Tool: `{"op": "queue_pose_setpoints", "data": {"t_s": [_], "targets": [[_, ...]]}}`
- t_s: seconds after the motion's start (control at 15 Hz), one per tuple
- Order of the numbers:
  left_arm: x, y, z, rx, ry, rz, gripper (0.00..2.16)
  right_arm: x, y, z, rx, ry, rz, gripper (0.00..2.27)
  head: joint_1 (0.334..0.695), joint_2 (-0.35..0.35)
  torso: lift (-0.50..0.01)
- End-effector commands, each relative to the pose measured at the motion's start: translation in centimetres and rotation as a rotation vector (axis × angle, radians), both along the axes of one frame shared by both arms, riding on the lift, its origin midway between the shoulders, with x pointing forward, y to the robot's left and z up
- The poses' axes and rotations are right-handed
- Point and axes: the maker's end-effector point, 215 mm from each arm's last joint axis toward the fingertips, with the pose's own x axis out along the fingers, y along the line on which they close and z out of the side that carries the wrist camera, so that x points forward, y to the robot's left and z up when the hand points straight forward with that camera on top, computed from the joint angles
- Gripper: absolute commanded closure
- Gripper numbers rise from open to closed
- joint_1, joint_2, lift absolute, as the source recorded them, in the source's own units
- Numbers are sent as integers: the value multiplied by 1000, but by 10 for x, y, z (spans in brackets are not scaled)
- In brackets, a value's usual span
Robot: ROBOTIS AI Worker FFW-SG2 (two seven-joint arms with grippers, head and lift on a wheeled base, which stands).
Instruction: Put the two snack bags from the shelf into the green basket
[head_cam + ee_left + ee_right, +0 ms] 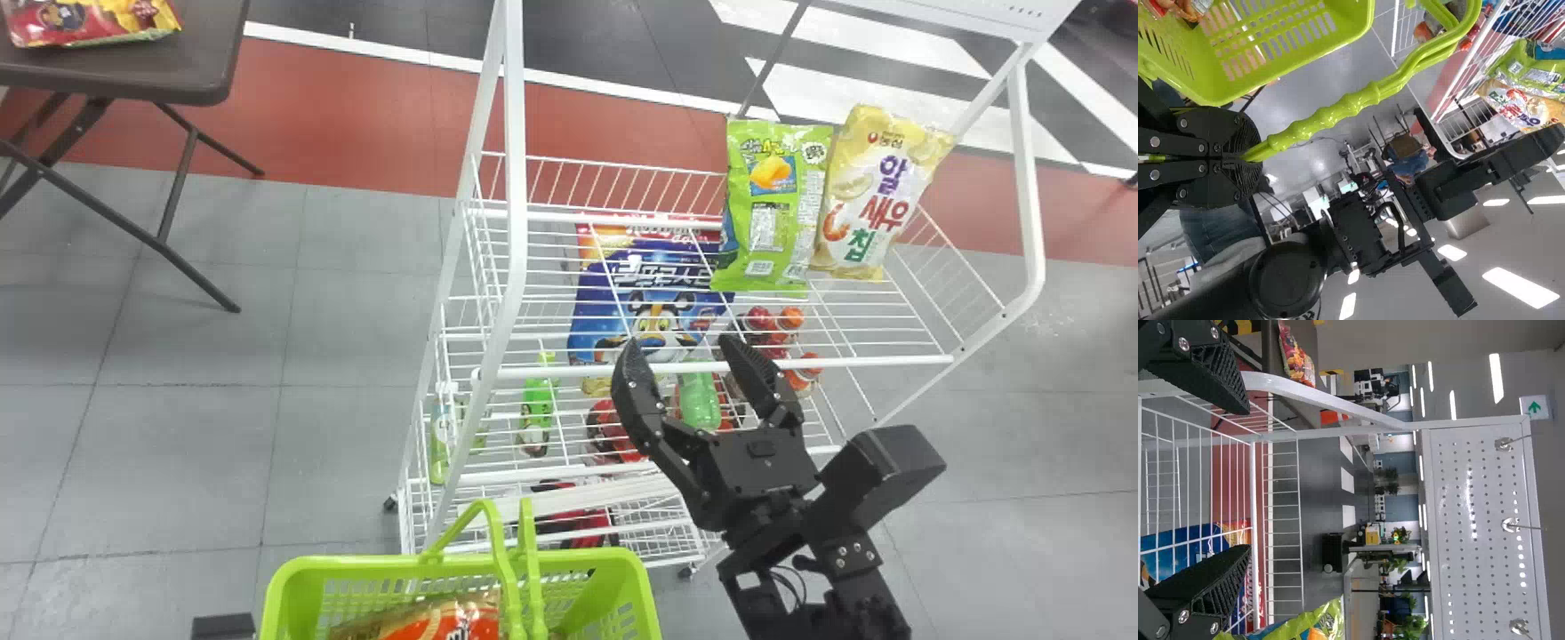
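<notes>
Both bags at 1 o'clock in head view, upright side by side on the shelf (871, 362): green bag (772, 209), yellow bag (876, 196). Prob v. light, soft, slick film; chips crush easily. Grab green first, approx mid-height across side edges, min force. R claw (683, 348) open + empty, pointing 11 o'clock; green's at its 1 o'clock. L claw (1248, 155) clamped on basket handle (1331, 120); green basket (302, 562) at R claw's 7 o'clock.
</notes>
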Motion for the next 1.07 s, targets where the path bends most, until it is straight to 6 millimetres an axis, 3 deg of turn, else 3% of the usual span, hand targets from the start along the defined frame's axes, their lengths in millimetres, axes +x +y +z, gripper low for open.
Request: {"op": "queue_pose_setpoints", "data": {"t_s": [0.0,0.33,1.0], "targets": [[-2,0,0,-3,1,1,2078,-1,2,-6,-8,14,6,90,695,-350,-1],[-3,0,-1,-5,6,-1,2078,-2,6,-14,4,36,21,90,695,-350,-1],[-4,1,-1,-3,11,-3,2078,1,13,-12,16,32,39,90,695,-350,-1]]}}
